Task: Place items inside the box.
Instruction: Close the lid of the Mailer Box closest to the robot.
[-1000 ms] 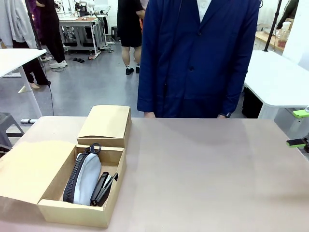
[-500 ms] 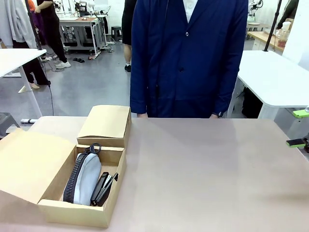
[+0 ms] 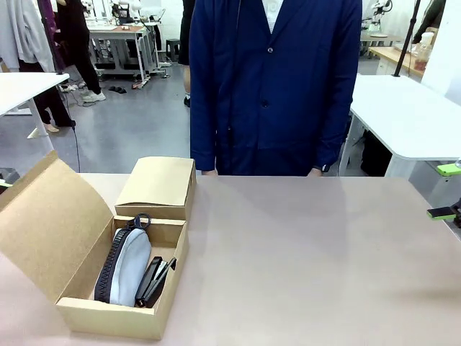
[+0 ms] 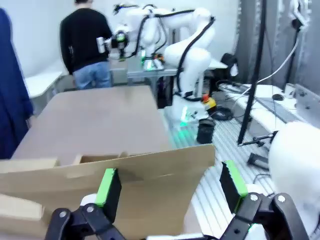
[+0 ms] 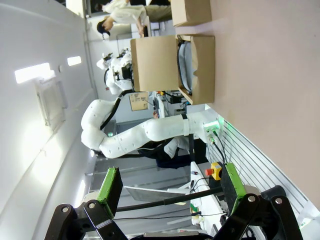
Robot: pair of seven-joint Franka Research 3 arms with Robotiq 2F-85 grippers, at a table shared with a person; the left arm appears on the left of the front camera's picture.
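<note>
The left wrist view is showing the open left hand (image 4: 170, 187) facing the lid flap (image 4: 125, 165); the front view is showing the right hand (image 3: 448, 191) spread empty over the beige counter (image 3: 302, 252).

Grey floor (image 3: 137, 122), white tables (image 3: 410, 115) behind the tan tabletop (image 3: 302, 252).

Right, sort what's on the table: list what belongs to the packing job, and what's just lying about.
Part of the job:
- large box, lid flap tilted up
- grey pouch inside it
- black stapler inside it, beside the pouch
- left gripper, open, at the flap's edge

Just lying about:
- small closed box behind the large one
- right gripper, open, off to the side
</note>
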